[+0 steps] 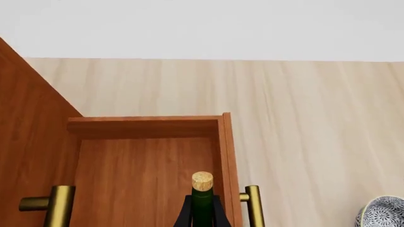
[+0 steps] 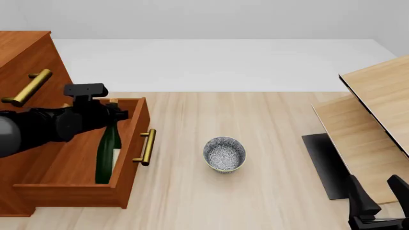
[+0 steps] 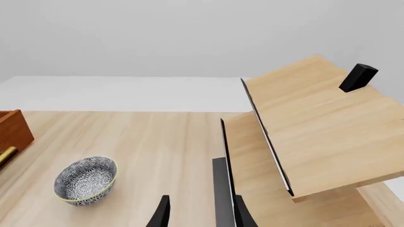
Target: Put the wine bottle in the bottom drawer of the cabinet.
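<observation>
wine bottle — upright inside bottom drawer | left fingers clenched around its neck | right fingers released

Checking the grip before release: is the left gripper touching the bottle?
Touching. In the left wrist view, the left gripper has both fingers pressed against the bottle neck.

Glossy dark green glass wine bottle with rough cork; smooth reddish wood bottom drawer, its handle polished brass; beside it, a speckled glazed bowl.
</observation>
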Motion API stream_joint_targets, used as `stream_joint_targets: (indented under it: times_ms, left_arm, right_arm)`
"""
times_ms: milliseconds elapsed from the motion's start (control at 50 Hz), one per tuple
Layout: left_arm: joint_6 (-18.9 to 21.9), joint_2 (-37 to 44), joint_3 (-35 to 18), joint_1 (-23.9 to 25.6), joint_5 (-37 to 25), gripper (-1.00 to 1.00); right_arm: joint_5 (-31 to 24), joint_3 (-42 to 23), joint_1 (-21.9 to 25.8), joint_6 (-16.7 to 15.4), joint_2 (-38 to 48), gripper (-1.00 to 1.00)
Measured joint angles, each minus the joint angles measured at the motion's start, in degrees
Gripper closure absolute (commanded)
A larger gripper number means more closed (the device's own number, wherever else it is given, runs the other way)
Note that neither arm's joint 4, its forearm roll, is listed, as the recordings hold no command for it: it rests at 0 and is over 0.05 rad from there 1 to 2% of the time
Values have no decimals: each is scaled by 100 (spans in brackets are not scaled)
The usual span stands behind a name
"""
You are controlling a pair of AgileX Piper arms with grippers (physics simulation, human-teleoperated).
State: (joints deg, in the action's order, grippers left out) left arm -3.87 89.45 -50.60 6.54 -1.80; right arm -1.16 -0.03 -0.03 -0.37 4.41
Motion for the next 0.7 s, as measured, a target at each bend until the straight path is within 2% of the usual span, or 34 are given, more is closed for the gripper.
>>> stream_joint_targets:
  times_ms: [700]
  left_arm:
    - [24, 317, -55, -61, 232, 100]
  right_arm:
    - [34, 0, -13, -15, 36, -100]
